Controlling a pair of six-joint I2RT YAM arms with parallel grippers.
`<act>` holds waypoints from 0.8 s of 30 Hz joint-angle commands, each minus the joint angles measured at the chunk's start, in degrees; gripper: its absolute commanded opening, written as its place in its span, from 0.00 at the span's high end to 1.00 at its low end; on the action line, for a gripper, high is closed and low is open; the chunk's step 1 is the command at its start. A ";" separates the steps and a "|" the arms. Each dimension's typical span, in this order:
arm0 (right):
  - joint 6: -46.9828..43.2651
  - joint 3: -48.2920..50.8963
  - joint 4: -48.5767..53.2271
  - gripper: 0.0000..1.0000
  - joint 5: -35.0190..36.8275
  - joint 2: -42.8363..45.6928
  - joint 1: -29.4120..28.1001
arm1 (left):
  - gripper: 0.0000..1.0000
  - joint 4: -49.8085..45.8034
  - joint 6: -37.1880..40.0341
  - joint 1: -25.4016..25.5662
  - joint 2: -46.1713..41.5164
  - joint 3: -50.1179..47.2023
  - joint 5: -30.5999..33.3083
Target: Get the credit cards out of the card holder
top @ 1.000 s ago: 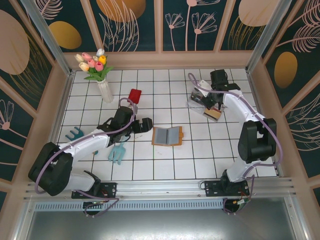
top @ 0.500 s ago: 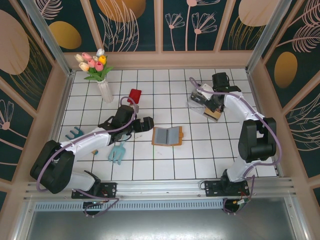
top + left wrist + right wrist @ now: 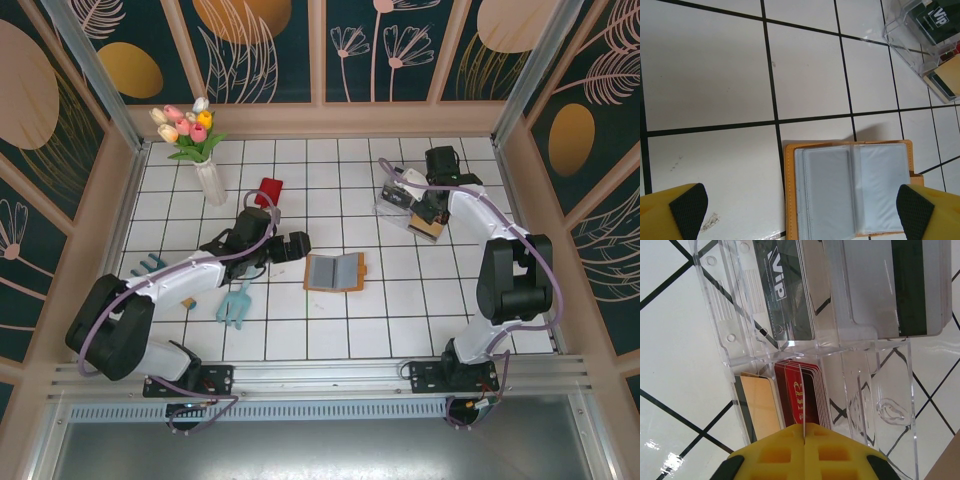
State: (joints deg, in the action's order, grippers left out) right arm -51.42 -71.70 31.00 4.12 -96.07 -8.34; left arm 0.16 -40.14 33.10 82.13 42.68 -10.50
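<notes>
This looks like a robot test place, dressed up like a little room. The floor is a white tiled table [image 3: 330, 330]. Dark walls [image 3: 260, 60] with painted flowers stand around the table. A metal rail [image 3: 320, 372] runs along the table's near edge, and the left arm [image 3: 170, 280] and right arm [image 3: 512, 280] are bolted there. A vase of tulips [image 3: 210, 182] stands in the table's far left corner.

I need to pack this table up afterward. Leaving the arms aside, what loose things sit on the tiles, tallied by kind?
Vase of tulips: 1
Red item: 1
Teal rakes: 2
Orange-brown wallet: 1
Clear card tray: 1
Total: 6
</notes>
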 commanded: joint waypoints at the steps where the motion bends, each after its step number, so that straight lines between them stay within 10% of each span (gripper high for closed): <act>1: -2.83 0.95 -0.73 1.00 1.24 -0.79 0.38 | 0.01 -0.08 -0.55 -0.24 0.75 1.71 -1.01; 15: -4.39 1.21 1.40 0.99 4.36 -3.81 0.81 | 0.02 -0.41 -0.12 -0.29 2.25 3.07 -1.98; 24: -3.07 0.33 1.33 0.66 1.49 -3.83 0.78 | 0.02 -0.08 -0.05 -0.25 1.73 2.84 -2.59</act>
State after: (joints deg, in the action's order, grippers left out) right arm -54.57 -71.29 31.09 6.02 -99.31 -8.19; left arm 0.14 -40.12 33.10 84.18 44.69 -12.05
